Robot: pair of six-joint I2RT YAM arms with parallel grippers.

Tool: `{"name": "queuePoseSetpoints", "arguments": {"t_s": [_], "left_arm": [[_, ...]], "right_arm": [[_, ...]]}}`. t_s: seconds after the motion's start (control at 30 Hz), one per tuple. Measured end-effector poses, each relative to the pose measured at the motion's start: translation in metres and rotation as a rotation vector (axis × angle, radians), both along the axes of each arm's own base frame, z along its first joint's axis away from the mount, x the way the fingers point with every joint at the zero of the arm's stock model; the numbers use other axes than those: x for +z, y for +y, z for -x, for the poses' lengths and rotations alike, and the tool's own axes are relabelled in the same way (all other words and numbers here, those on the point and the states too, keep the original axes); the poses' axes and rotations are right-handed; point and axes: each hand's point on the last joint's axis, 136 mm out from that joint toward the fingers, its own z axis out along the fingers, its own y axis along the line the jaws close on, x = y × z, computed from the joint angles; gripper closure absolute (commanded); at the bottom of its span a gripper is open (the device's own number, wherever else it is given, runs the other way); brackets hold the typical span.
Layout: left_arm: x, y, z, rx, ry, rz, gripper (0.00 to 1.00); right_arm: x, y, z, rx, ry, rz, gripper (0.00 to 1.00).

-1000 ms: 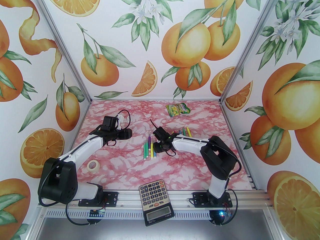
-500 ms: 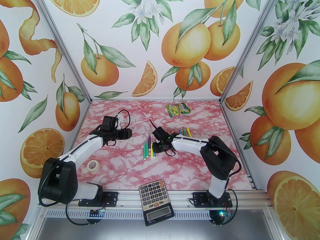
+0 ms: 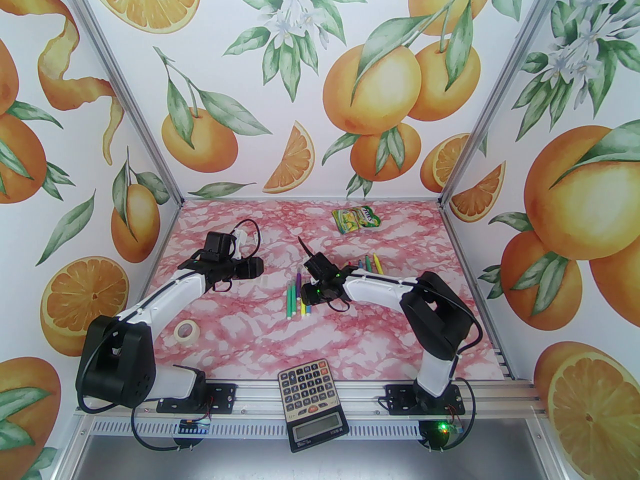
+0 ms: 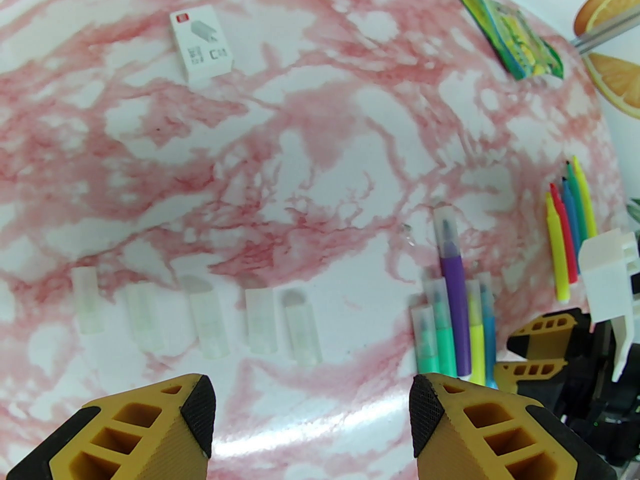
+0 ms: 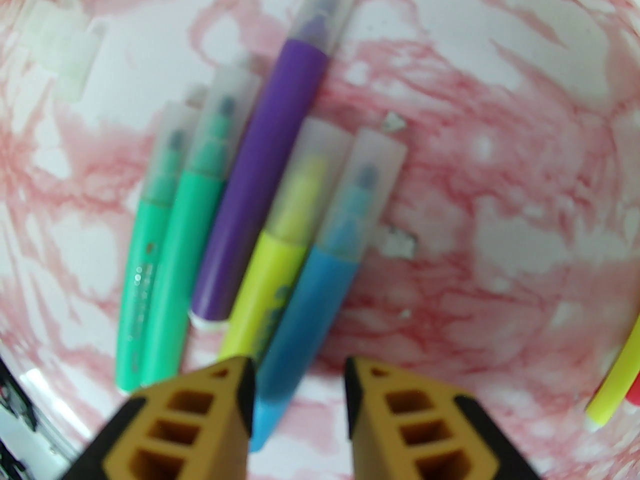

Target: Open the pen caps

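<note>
Left pincer (image 4: 311, 398): spread wide above the surface (image 4: 320, 118); five loose clear caps (image 4: 260, 320) in a row just ahead.
Right pincer (image 5: 298, 375): half parted, straddling the blue pen (image 5: 305, 313) tail, not clamped.
Pen caps (image 5: 325, 163): on five pens (image 5: 250, 208) mid-surface, at their far ends.
Room: bare surface between pens and calculator (image 3: 312, 393).
Change: right pincer has edged left; left arm unmoved.
Writing: white box (image 4: 201, 42) print unreadable.

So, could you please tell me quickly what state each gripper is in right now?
Left gripper: open, holding nothing.
Right gripper: open, fingers either side of the blue pen, not closed on it.
</note>
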Motion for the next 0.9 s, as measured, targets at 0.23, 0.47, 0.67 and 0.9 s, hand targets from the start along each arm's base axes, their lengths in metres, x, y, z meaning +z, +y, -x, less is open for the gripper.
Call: {"name": "queuePoseSetpoints", "arguments": {"t_s": [0.23,0.47,0.67,0.9], "left_arm": [[0.000,-0.001,0.001,-0.005,0.001,0.007,0.32],[0.001,-0.003,0.001,-0.011,0.003,0.014,0.32],[0.001,-0.004,0.001,-0.016,0.004,0.021,0.32],[0.002,-0.005,0.001,-0.021,0.003,0.027,0.32]], "right_arm": [[0.000,0.002,-0.002,0.000,-0.002,-0.001,0.64],[-0.012,-0.001,-0.003,-0.007,0.011,0.031,0.65],[-0.014,-0.008,-0.008,-0.024,-0.008,0.084,0.69],[-0.016,-0.026,-0.011,-0.039,-0.037,0.191,0.69]]}}
